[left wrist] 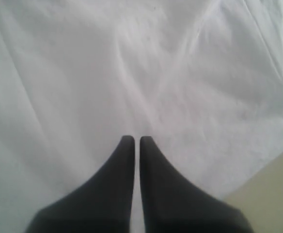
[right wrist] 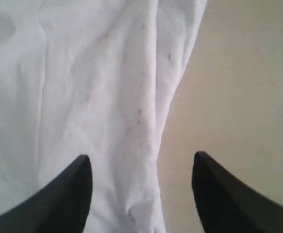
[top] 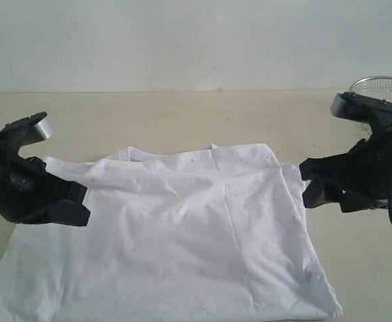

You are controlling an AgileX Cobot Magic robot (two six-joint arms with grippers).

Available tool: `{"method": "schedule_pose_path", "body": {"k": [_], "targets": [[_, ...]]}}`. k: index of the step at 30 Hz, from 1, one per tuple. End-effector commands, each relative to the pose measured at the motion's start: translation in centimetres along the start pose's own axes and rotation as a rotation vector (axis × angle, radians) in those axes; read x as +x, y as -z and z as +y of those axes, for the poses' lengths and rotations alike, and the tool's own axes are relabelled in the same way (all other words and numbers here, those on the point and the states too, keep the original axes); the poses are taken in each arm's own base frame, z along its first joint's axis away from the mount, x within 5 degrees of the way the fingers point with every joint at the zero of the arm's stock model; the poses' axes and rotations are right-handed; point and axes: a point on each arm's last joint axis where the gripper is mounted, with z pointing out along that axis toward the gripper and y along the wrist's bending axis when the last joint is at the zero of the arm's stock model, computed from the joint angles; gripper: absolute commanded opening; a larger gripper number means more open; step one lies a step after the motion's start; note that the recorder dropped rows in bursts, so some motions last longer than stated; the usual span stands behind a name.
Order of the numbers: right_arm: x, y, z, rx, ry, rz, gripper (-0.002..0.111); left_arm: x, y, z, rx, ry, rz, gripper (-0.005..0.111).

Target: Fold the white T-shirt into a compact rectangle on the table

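Note:
The white T-shirt (top: pixel 182 248) lies spread on the table (top: pixel 149 114) with a plain white side up; no lettering shows. My left gripper (top: pixel 85 204) sits low over the shirt's left side. In the left wrist view its fingers (left wrist: pixel 137 138) stand shut but for a thin slit, with flat cloth (left wrist: pixel 132 73) beyond them and nothing visibly pinched. My right gripper (top: pixel 306 182) hovers at the shirt's right edge. In the right wrist view it (right wrist: pixel 141 162) is open wide, straddling the shirt's edge (right wrist: pixel 146 121), one finger over cloth and the other over bare table (right wrist: pixel 248 73).
A round silver wire-mesh basket (top: pixel 384 87) stands at the back right, behind the right arm. Bare beige table runs behind the shirt and to its right. The shirt's lower hem reaches the bottom of the exterior view.

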Motion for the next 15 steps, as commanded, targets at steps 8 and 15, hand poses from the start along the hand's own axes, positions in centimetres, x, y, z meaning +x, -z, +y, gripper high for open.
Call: {"method": "schedule_pose_path", "body": {"k": [8, 15], "targets": [[-1.8, -4.5, -1.2, -0.149, 0.000, 0.161, 0.055, -0.3, -1.6, 1.0, -0.017, -0.011, 0.052, 0.045], [-2.0, -6.3, -3.3, -0.246, -0.079, 0.182, 0.055, -0.1, -2.4, 1.5, -0.028, 0.017, 0.076, 0.052]]}}
